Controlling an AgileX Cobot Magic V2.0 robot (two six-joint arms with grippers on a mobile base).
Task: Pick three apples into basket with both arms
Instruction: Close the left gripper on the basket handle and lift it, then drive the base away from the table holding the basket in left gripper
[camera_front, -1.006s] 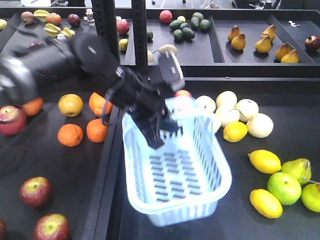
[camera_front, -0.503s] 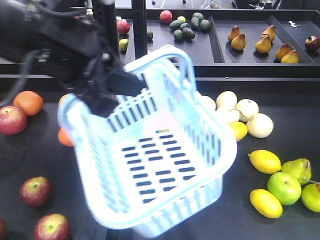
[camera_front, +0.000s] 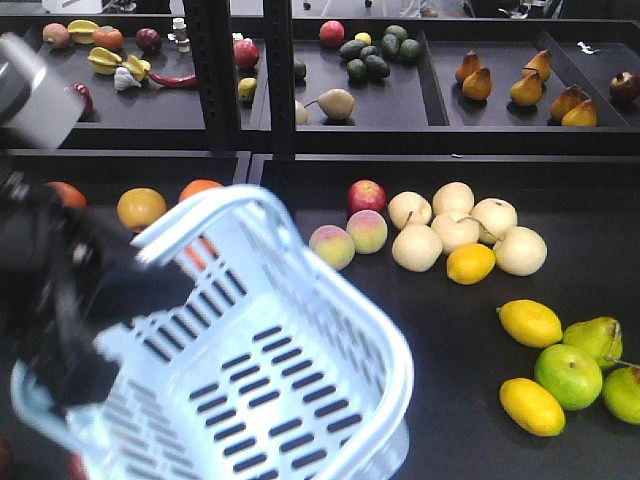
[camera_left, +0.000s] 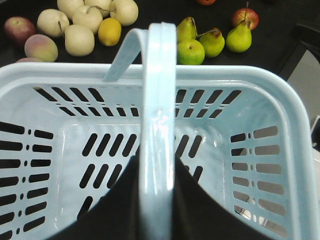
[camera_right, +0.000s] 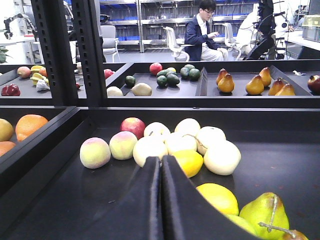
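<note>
The left end effector (camera_left: 156, 167) is clenched on the handle (camera_left: 159, 75) of the basket (camera_front: 300, 320), which hangs tilted above the near left of the bench (camera_front: 470, 330). The right end effector (camera_right: 161, 167) is pinched shut on nothing, low over the bench's right half. A lemon (camera_right: 187, 161) and pale pears (camera_right: 221, 157) lie just beyond its tips. Farther back stands a shelf (camera_front: 400, 105) of fruit.

Illumination is bright, even and overhead. Front view: the basket (camera_front: 300, 370) and left arm (camera_front: 50, 290), from 6 to 9 o'clock, are heavily motion-blurred, while the lemons (camera_front: 530, 322) at 3 o'clock are sharp. Left wrist view: glare streaks run along the basket's handle at centre. Right wrist view: the right pincer (camera_right: 161, 162) at 6 o'clock is dark and soft, and the room at 12 o'clock is brightly lit.
</note>
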